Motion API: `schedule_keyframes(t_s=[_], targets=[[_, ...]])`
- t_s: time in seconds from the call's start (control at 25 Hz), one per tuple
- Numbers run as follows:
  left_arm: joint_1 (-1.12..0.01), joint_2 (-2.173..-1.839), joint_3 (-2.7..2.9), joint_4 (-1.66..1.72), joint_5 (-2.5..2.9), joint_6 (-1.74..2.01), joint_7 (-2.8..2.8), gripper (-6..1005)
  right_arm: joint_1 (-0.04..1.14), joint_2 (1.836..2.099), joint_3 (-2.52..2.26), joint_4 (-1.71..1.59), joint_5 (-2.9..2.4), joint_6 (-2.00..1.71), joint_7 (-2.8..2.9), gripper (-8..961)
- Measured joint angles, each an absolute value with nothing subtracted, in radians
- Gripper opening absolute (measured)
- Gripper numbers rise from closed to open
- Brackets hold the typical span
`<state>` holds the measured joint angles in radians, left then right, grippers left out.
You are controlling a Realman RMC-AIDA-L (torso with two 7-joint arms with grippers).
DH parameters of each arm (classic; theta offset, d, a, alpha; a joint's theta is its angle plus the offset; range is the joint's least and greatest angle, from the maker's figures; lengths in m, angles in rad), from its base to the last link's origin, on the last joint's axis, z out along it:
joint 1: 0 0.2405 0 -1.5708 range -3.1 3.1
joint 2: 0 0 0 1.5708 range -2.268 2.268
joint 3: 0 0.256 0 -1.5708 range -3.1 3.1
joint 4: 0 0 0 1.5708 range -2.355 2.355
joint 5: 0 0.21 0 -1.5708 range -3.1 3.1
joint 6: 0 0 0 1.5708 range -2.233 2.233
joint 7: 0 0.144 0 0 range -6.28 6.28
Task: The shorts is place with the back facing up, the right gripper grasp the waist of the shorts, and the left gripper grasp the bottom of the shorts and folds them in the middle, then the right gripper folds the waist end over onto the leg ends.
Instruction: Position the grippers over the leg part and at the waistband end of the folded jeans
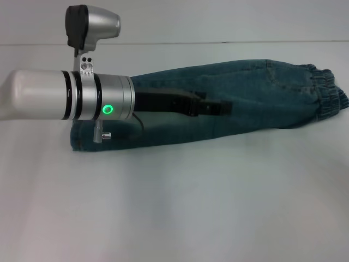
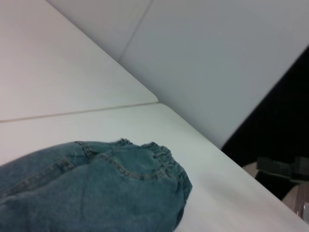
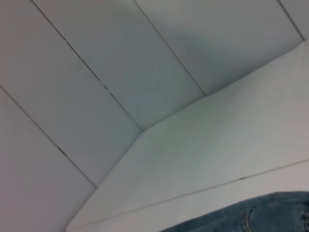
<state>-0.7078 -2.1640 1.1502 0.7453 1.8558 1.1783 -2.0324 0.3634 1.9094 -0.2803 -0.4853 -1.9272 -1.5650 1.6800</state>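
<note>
Silver-wristed left gripper (image 1: 218, 107) reaching in from the frame's left, hovering over the middle of the shorts (image 1: 251, 98), whether its fingers are parted cannot be told, shorts folded lengthwise across the white table (image 1: 174, 207), ruched waist (image 1: 322, 93) at right, right gripper out of sight.

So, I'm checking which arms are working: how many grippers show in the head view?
1. The left gripper reaches in from the robot's left, over the middle of the folded shorts. The right gripper is out of view.
</note>
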Motion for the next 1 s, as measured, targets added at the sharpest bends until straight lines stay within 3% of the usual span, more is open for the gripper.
schedule_keyframes(t_s=[0.12, 0.76, 1.0], targets=[[-0.709, -2.164, 1.168, 0.744, 1.857, 1.171, -2.029, 848, 0.358, 1.909, -0.279, -0.488, -1.934, -1.515, 1.684, 882], [-0.716, -2.167, 1.219, 0.724, 1.851, 1.181, -2.025, 848, 0.465, 1.829, -0.296, -0.494, -2.162, -1.299, 1.915, 883], [-0.736, -2.170, 1.240, 0.725, 1.849, 1.188, -2.025, 848, 0.500, 1.820, -0.300, -0.503, -2.205, -1.303, 1.973, 883]])
